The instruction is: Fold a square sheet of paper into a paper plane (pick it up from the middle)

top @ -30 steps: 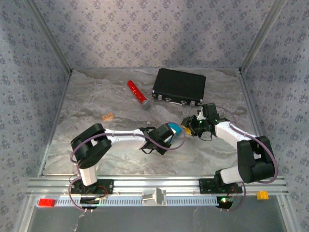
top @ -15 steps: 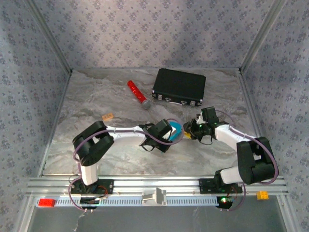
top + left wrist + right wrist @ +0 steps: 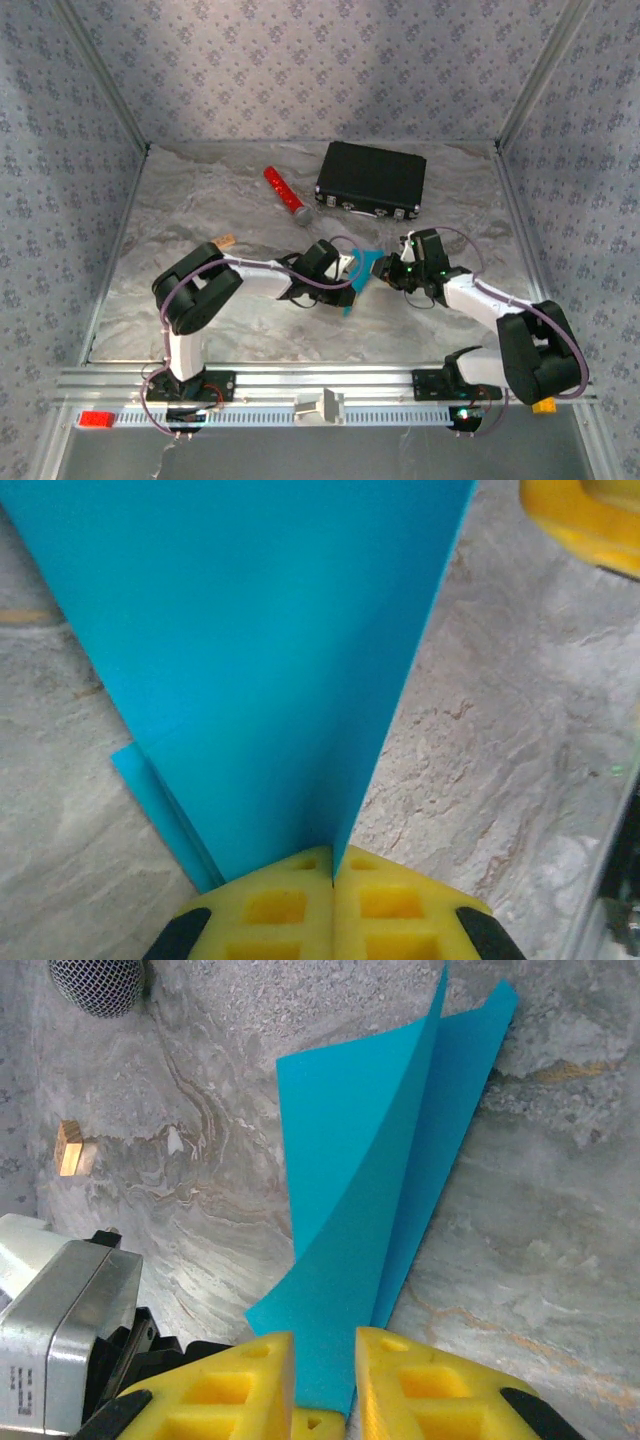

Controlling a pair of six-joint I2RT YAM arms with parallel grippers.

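Grey marbled tabletop (image 3: pixel 200 200), patterned walls standing round it.

1. Sheet (image 3: pixel 362 268): cyan, already folded into layers, hanging above mid-table between the two grippers. In the top view its long axis is running near-to-far, with the lower corner dipping toward the arm bases.

2. Left gripper (image 3: pixel 348 274): reaching in from the sheet's left side. In its wrist view the fingers (image 3: pixel 285 905) are pressing together on the sheet (image 3: pixel 250 650), which is stretching straight ahead from the tips (image 3: pixel 332 865).

3. Right gripper (image 3: pixel 386 272): reaching in from the right, opposite the left one. In its wrist view the jaws (image 3: pixel 325 1350) are standing slightly apart with the sheet (image 3: pixel 370 1190) between them, two layers fanning away ahead. They are not pinching it yet.

4. Judgement: only the left gripper is holding the sheet, so the coming fold is depending on the right one getting a firm hold.

5. Case (image 3: pixel 371 178), cylinder (image 3: pixel 285 195), block (image 3: pixel 226 240): lying well apart, farther back.
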